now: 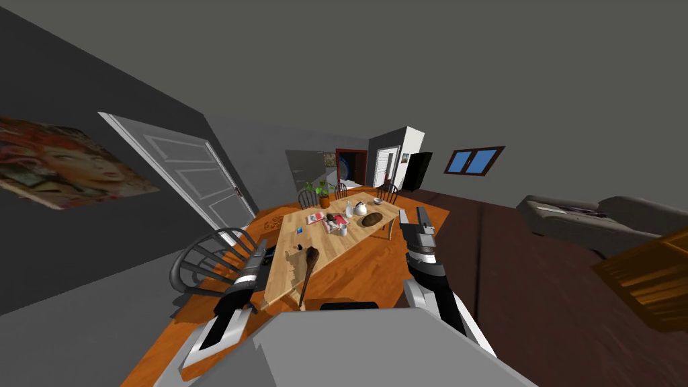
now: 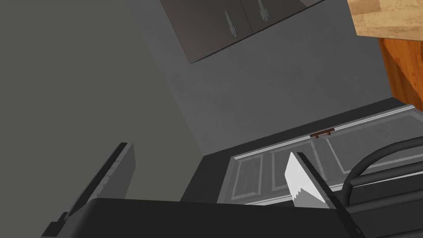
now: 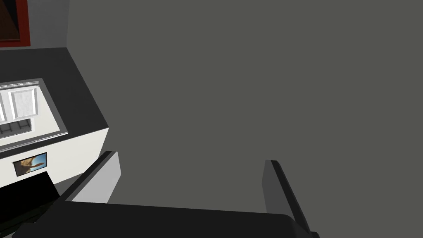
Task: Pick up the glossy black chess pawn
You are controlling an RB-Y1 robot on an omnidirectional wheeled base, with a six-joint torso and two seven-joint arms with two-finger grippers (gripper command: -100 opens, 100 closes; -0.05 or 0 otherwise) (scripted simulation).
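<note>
Zero grasped: left gripper [image 1: 261, 250] and right gripper [image 1: 413, 218] gape wide, empty, flanking the table [image 1: 349, 243]. The pawn [image 1: 294, 254], seemingly the dark piece at its near end, awaits reaching.

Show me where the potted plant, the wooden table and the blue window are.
potted plant [image 1: 324, 200]: head view, on its orange pot.
wooden table [image 1: 282, 279]: head view, on the bare top near the close end.
blue window [image 1: 462, 162]: head view, on one blue pane.
</note>
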